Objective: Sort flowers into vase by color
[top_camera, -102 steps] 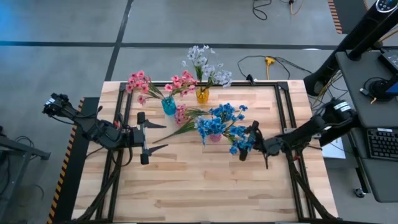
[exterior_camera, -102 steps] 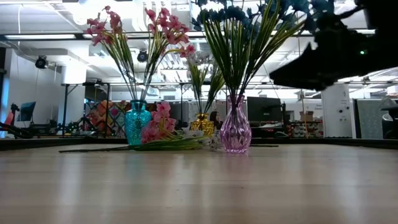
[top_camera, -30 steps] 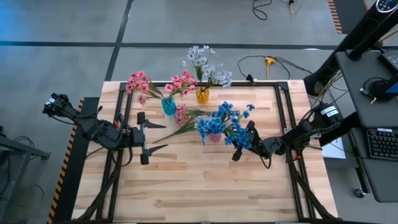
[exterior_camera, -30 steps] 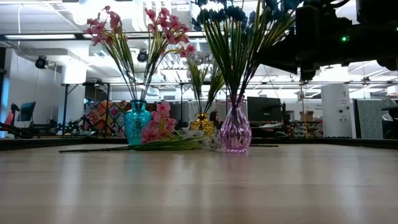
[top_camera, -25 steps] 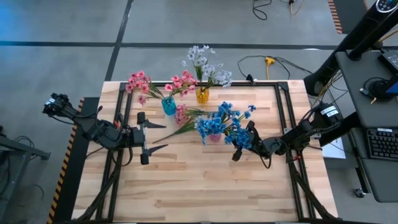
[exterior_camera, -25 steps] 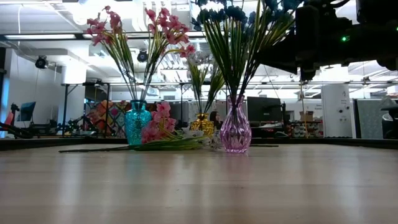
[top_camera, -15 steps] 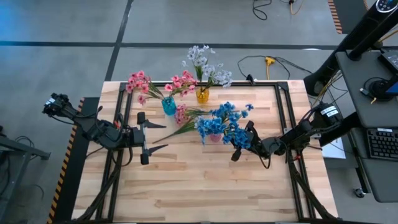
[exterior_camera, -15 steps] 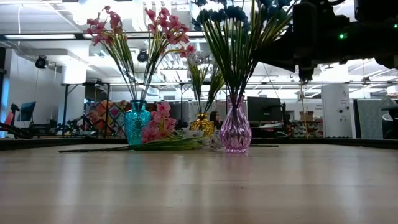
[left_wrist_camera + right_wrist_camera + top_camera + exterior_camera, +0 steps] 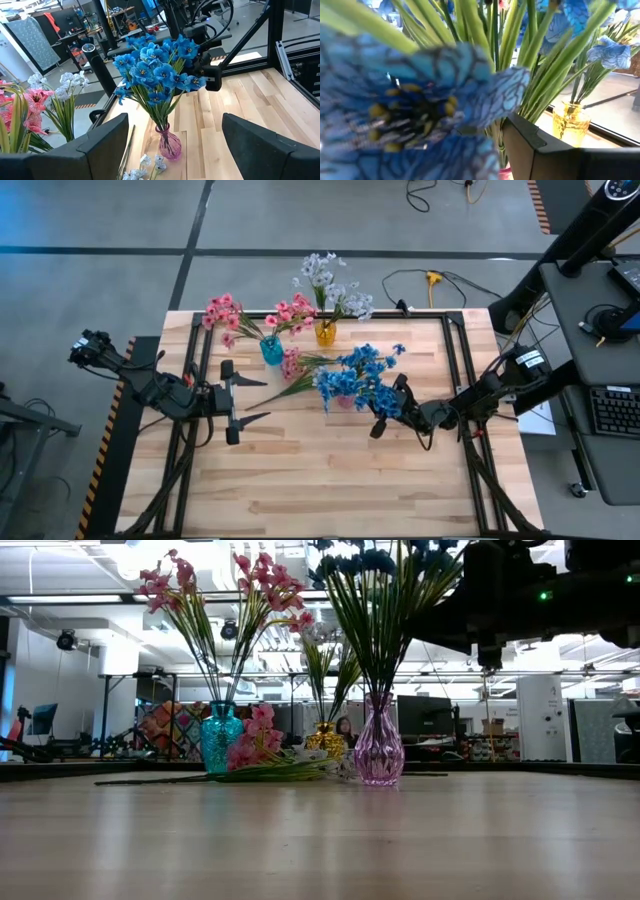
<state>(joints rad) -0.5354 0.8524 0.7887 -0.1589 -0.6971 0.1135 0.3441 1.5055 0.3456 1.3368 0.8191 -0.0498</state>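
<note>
right gripper [image 9: 385,416] sits up in the blue flower spray [image 9: 358,376] standing in the clear pink glass vase [image 9: 379,752], near the middle of the pale wooden bench [image 9: 330,480]; right wrist view is filled with blue petals and green stems, one dark finger [image 9: 540,145] visible beside the stems, can't tell if the jaws are spread or pinching a stem. low view has the right arm dark above and beside the blue blooms [image 9: 385,562]. left gripper [image 9: 238,402] waits over the left side of the bench, fingers spread wide, holding nothing, well apart from the vases; its wrist view looks across at the blue bunch [image 9: 155,70] in the pink vase [image 9: 169,144] with the right gripper [image 9: 210,75] right against the blooms. pink flower sprays [image 9: 250,317] stand in the teal glass vase [image 9: 271,350] toward the far edge, left of centre. pale white-lavender sprays [image 9: 330,285] stand in the amber yellow glass vase [image 9: 325,332] at the far edge, just beside the teal one. one loose pink spray [image 9: 290,372] lies flat on the bench between the teal and pink vases, long green stem pointing toward the left gripper; low view shows it lying at the foot of the teal vase [image 9: 221,738], blooms [image 9: 250,740] touching or nearly touching the vase.
</note>
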